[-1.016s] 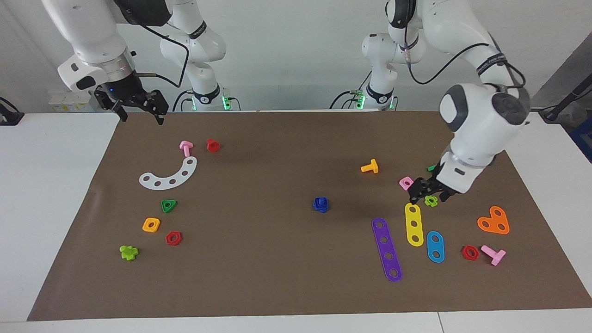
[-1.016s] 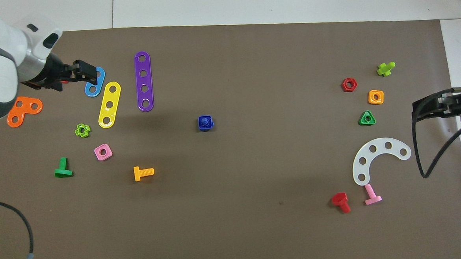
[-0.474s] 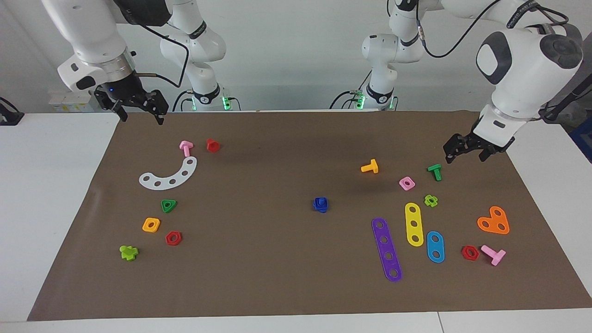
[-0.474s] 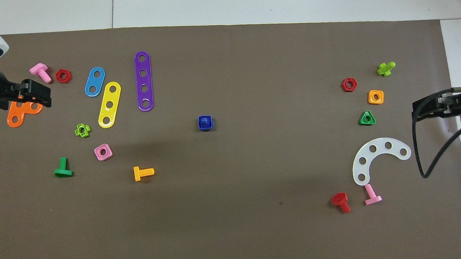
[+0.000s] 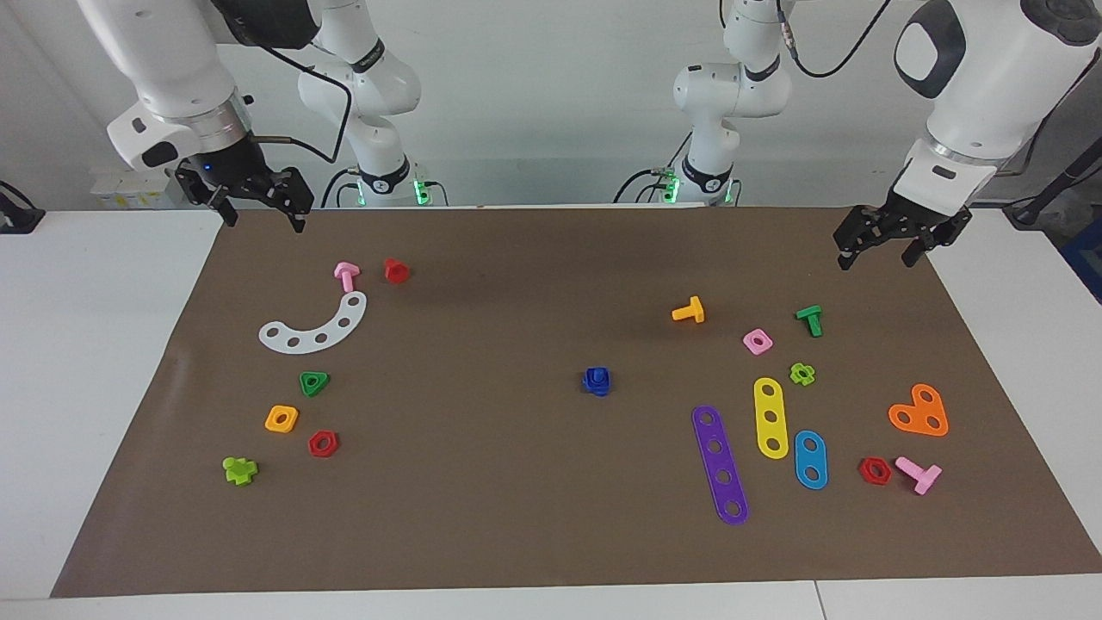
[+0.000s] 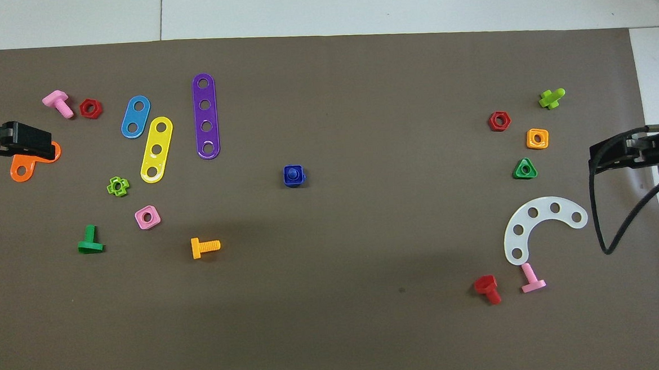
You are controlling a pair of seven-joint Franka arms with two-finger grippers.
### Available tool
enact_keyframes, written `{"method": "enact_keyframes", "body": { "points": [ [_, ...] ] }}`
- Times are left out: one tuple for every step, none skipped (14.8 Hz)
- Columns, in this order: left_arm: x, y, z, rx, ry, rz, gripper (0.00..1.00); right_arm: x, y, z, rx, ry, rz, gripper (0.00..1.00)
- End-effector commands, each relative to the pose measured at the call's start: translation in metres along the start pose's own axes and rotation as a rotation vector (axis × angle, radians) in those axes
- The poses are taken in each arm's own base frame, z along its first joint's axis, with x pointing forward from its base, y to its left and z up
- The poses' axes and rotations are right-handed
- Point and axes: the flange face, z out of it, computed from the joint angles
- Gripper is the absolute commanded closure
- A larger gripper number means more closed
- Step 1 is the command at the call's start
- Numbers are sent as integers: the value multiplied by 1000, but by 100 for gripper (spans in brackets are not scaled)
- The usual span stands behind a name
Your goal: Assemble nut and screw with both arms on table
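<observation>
Nut and screw joined mid-mat, both grippers up and empty.

From my station I see the nut point(image 5: 596, 380) sitting on the screw point(image 6: 293, 174) as one blue piece at the middle of the table point(image 5: 103, 362), well apart from every edge of the brown mat. The left gripper point(image 5: 890, 238) hangs over the mat's side at the left arm's end, about midway along it, fingers spread and holding nothing. The right gripper point(image 5: 256, 199) hangs over the matching side at the right arm's end, fingers likewise apart and empty. The facing view gives me both grippers' height above the mat; the overhead view only shows their tips, the left one covering part of the orange plate point(image 6: 21, 169), but it shows the screw's round shank end poking up through the nut's hole.
</observation>
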Motion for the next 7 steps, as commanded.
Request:
{"method": "enact_keyframes", "body": {
  "points": [
    [-3,4,3,19,13,18,0,-5,1,-1,23,14,0,0],
    [-2,3,2,19,24,16,0,-5,1,-1,23,14,0,0],
    [-1,5,2,18,31,18,0,-5,1,-2,23,15,-2,0],
    [-1,4,1,16,34,16,0,-5,1,-1,23,14,0,0],
    [-1,4,1,16,34,16,0,-5,1,-1,23,14,0,0],
    [-1,5,2,16,33,18,0,-5,1,-1,23,14,0,0],
    [-1,5,3,16,31,18,0,-5,1,-2,23,15,0,0]
  ]
}}
